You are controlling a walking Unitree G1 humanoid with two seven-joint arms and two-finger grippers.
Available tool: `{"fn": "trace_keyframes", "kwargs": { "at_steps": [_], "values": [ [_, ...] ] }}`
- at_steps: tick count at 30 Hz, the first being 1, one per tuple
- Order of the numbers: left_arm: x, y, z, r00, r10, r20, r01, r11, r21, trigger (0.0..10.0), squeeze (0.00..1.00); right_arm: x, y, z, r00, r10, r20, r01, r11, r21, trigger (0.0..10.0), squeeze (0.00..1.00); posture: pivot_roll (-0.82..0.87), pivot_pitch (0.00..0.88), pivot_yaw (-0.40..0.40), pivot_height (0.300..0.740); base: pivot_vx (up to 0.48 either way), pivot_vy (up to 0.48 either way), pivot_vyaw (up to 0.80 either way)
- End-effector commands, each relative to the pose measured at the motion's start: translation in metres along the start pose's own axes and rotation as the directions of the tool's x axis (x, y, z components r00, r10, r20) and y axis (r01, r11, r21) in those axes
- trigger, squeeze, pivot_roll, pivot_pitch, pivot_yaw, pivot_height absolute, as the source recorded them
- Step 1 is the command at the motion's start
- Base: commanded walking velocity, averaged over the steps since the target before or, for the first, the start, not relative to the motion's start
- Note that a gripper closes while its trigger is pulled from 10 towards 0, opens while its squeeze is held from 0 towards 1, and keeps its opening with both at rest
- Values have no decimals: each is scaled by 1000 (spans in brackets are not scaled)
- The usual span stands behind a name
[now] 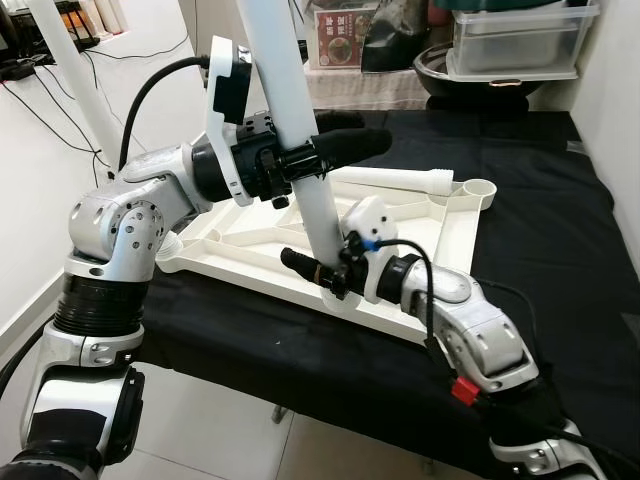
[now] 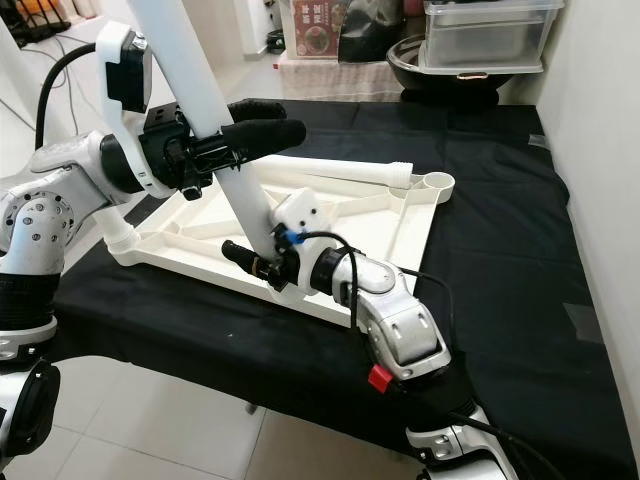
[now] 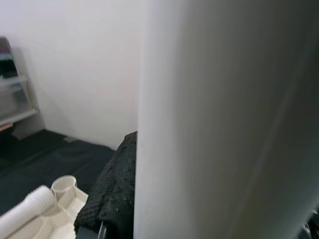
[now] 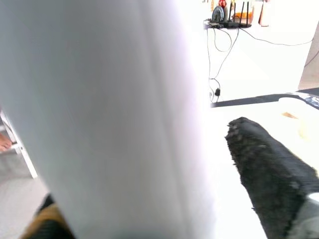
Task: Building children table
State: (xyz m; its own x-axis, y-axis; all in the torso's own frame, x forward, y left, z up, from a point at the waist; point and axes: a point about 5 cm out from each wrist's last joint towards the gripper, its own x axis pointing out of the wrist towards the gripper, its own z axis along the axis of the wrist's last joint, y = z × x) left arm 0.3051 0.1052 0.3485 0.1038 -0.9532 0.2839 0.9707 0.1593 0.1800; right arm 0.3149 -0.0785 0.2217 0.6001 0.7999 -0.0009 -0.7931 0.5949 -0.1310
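At the left, the robot's left hand [image 1: 335, 150] was closed around a white table leg [image 1: 290, 110], its long black fingers [image 1: 350, 143] wrapped across the tube at about mid-height, pointing toward the robot's right. The leg stood nearly upright, leaning slightly, and ran up out of the top of the head view. In the left wrist view the leg was a broad pale column with one black fingertip [image 3: 112, 194] pressed against its side.

The foot of the leg was held in the air above the near edge of a white rectangular tabletop [image 1: 250, 240], which lay upside down on the black-covered worktop [image 1: 530, 210], ribs facing up. Just beside that foot, the right hand [image 1: 315, 270] was clamped on the lowest part of the leg, its fingers [image 1: 300, 262] reaching in from the right, above the tabletop's edge. The right wrist view showed the leg very close and blurred, with one black finger [image 4: 269, 174] alongside it.

Further right, a second white leg [image 1: 395, 178] lay flat along the far side of the tabletop, its ridged end near a round socket [image 1: 478, 188] at the tabletop's right corner.

Beyond the worktop stood a clear plastic box [image 1: 515, 40] on a dark round pan [image 1: 480, 80].
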Motion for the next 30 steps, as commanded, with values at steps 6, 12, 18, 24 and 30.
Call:
{"fn": "trace_keyframes", "kwargs": {
  "at_steps": [6,12,18,24,30],
  "values": [
    [5,-8,-2,998,-58,9,59,998,-25,0,0,11,4,16,1000,3,6,-3,997,-76,10000,125,-45,45,82,740,0,0,0],
    [8,-10,-3,997,-70,11,70,997,-30,0,0,20,9,12,999,-13,-48,8,995,-96,10000,0,-46,46,80,740,0,0,0],
    [10,-11,-3,997,-78,18,78,996,-34,0,0,26,13,16,1000,-11,-23,10,999,-32,0,0,-48,48,80,740,0,0,0],
    [10,-10,-2,997,-80,23,81,996,-36,0,0,27,17,18,1000,17,-10,-16,999,29,0,0,-50,49,77,740,0,0,0],
    [11,-10,-3,996,-81,25,82,996,-39,0,0,27,19,18,1000,17,-18,-17,999,44,0,0,-52,48,76,740,0,0,0]
  ]
}}
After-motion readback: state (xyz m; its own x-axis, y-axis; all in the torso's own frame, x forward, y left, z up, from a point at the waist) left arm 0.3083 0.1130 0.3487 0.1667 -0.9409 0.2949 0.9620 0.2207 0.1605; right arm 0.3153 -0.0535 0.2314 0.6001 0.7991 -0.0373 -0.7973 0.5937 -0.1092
